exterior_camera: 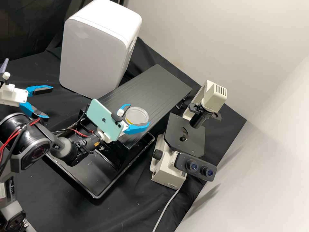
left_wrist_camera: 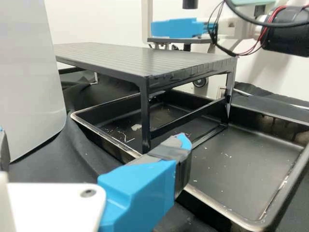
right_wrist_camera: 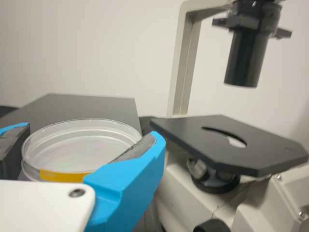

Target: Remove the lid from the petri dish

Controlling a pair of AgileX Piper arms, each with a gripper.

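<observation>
The petri dish [exterior_camera: 136, 115] sits on top of a black ribbed platform [exterior_camera: 154, 85], near the platform's edge on the microscope side, with its clear lid [right_wrist_camera: 79, 144] still on and a short yellow strip on the side wall under it. The right gripper [exterior_camera: 138, 114] is at the dish, and its 2 blue fingers [right_wrist_camera: 128, 181] are drawn in narrow on it, 1 pad against each side of the rim at lid height. The dish itself rests flat on the platform. A mint-green phone [exterior_camera: 104, 119] is mounted on that arm's wrist just behind the fingers. The platform stands on thin legs, only those at its near end inside a shallow black tray [exterior_camera: 95, 175], whose floor carries a few pale specks. The left gripper [exterior_camera: 49, 101] hangs over the desk [exterior_camera: 64, 209] well apart from the dish, beside the tray's far left end, and its 2 fingers are spread wide with nothing between them. A tall white box [exterior_camera: 96, 45] with rounded corners stands behind the platform, just beside its back left corner. A white microscope [exterior_camera: 167, 161] stands on the desk to the right of the tray, its black stage [right_wrist_camera: 231, 145] near the platform's edge and level with the dish, and a pale cable [exterior_camera: 167, 206] runs from its base toward the front.
</observation>
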